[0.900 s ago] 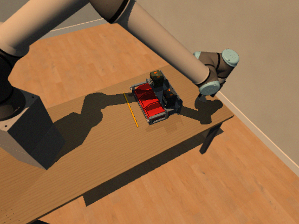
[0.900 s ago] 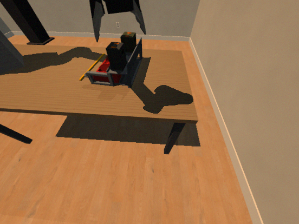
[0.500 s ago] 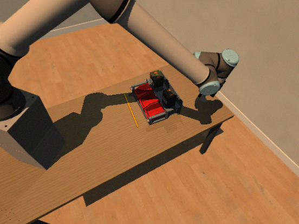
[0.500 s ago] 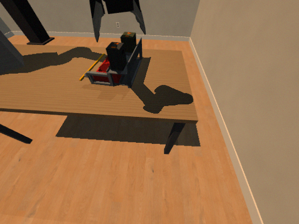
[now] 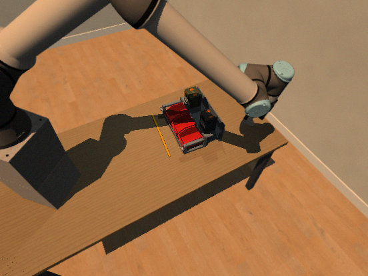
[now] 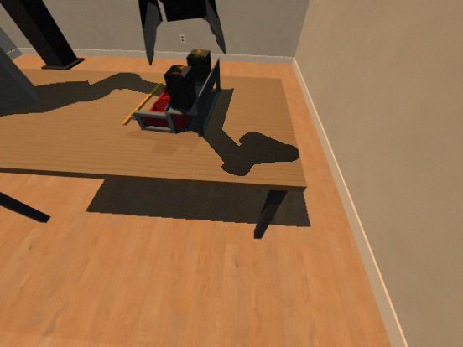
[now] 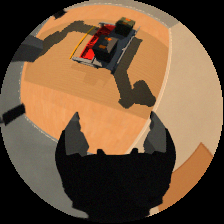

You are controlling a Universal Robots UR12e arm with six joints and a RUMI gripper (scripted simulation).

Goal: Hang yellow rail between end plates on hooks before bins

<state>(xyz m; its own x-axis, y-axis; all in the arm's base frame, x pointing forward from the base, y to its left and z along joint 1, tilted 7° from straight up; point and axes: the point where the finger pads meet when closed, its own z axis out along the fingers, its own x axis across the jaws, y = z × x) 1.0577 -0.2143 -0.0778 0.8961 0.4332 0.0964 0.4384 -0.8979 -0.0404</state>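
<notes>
The thin yellow rail lies flat on the wooden table, just beside the front of the grey rack and a little apart from it. The rack holds red bins. The hooks at the rack's front are too small to make out. My gripper is open and empty. It hangs high above the table's right end, past the back of the rack and far from the rail.
Two dark boxes stand on the back of the rack. The robot's grey pedestal stands at the table's left end. A wall runs close behind the right end.
</notes>
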